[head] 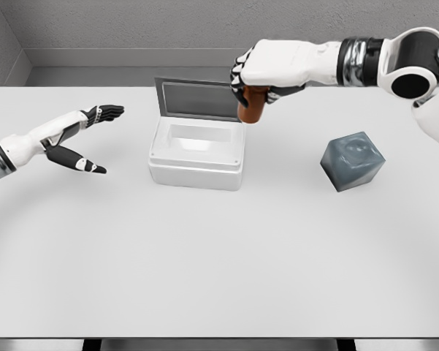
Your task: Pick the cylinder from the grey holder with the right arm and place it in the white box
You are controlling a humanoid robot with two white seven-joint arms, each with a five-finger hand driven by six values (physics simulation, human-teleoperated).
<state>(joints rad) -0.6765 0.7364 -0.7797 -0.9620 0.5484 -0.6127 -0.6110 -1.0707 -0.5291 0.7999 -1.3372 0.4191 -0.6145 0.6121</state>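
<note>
Cylinder (251, 107), brown and upright, is being held in the right hand (266, 69), whose fingers are being kept curled around its upper part so that only the lower half is showing beneath the palm. It is being carried in the air at the box's (197, 155) back right corner, just beside the right end of the raised lid (197, 99); whether it is over the opening or slightly outside the rim cannot be told from the head view. The right arm is being stretched in from the upper right, roughly level, across the back of the table (219, 263).

The box is white, is being shown with its lid standing open at the rear, and is sitting a little left of the table's middle. Its inside is appearing bare and pale.

The holder (353, 161), a grey block, is being seen tilted on one corner, well to the right of the box and apart from the hand. A shallow round recess is being shown on its upper face, with nothing in it.

The left hand (84, 139) is being held low over the table's left side, well apart from the box. Its fingers are being kept straight and spread, thumb dropped away from the others, and nothing is being gripped by it
</note>
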